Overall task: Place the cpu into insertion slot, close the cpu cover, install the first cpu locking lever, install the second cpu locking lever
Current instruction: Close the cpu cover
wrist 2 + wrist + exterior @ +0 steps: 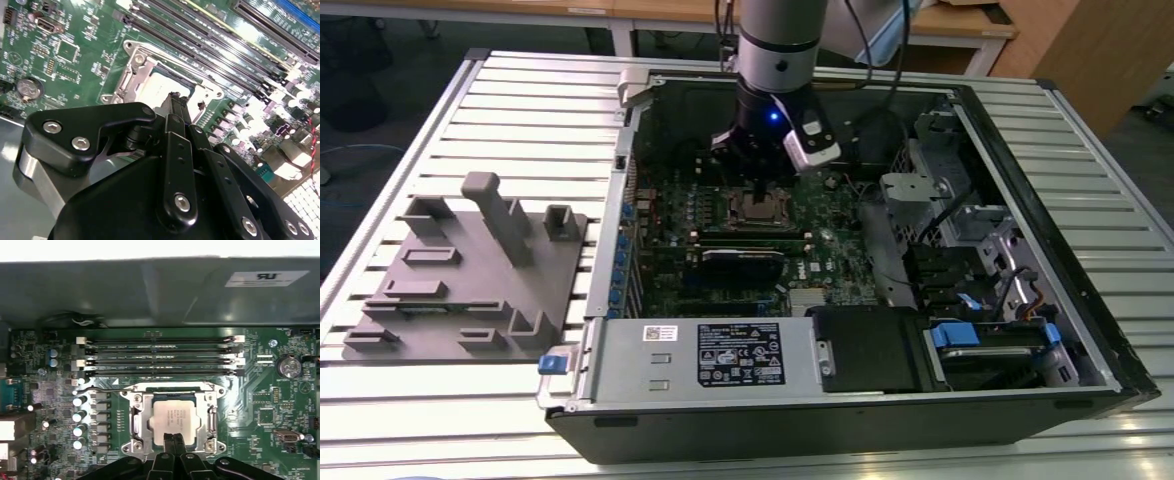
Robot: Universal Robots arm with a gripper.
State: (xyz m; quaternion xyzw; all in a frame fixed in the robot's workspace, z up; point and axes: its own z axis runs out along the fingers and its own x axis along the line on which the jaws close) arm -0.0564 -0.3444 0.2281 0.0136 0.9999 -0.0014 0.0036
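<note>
Single-arm workstation, open computer case (pixel 1067 330) lying on a slatted table (pixel 520 90). One gripper (pixel 765 188) hangs over the green motherboard (pixel 270 390); in both wrist views its two fingers (pixel 167 442) are pressed together with nothing visible between them, the tips at the socket's edge. One cpu (pixel 175 417) sits flat in the insertion slot (pixel 172 396). One cpu cover (pixel 137 420), a silver frame, lies down around the chip, leaving its metal top exposed. One lever rod (pixel 150 386) runs along the frame's side nearest the four memory slots (pixel 160 355). One coin cell (pixel 289 366) lies well apart. One grey fixture tray (pixel 467 280) lies beside the case, on the exterior view's left.
</note>
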